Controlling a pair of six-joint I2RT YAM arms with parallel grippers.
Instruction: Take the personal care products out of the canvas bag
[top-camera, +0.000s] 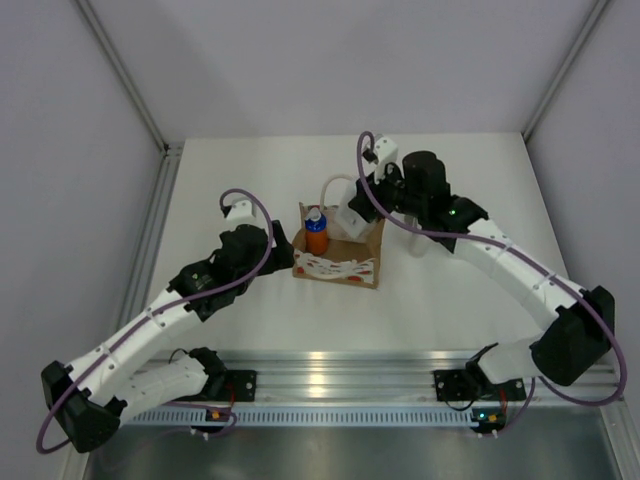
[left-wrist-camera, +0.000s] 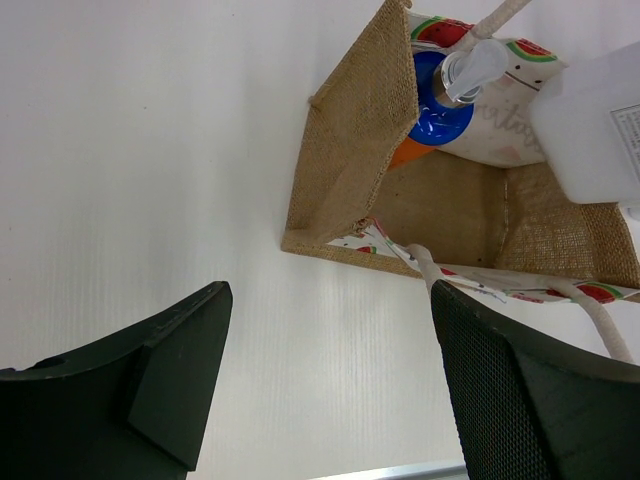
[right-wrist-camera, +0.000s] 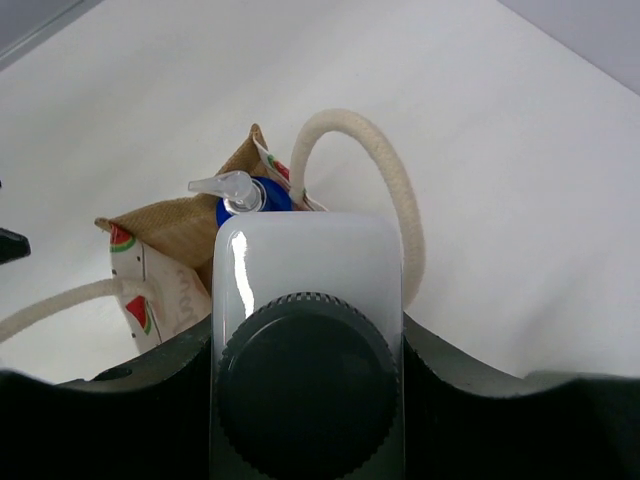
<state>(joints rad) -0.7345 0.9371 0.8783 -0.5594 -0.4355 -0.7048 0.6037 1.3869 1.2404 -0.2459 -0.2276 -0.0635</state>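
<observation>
The canvas bag (top-camera: 335, 267) stands open at mid-table, its woven side (left-wrist-camera: 350, 150) facing my left wrist camera. An orange bottle with a blue top (top-camera: 316, 233) stands in the bag's left end, and its blue collar and clear pump (left-wrist-camera: 440, 110) show from above. My right gripper (top-camera: 362, 205) is shut on a white bottle with a dark grey cap (right-wrist-camera: 305, 260) and holds it over the bag's right half. That bottle (left-wrist-camera: 590, 120) hangs above the bag's inside. My left gripper (left-wrist-camera: 330, 390) stands open over bare table, left of the bag (right-wrist-camera: 170, 225), with nothing between its fingers.
A cream rope handle (right-wrist-camera: 390, 190) loops up behind the held bottle, and another handle (left-wrist-camera: 430, 270) lies by my left gripper's right finger (left-wrist-camera: 530, 400). An aluminium rail (top-camera: 330, 365) runs along the near table edge. Grey walls close in the sides and back.
</observation>
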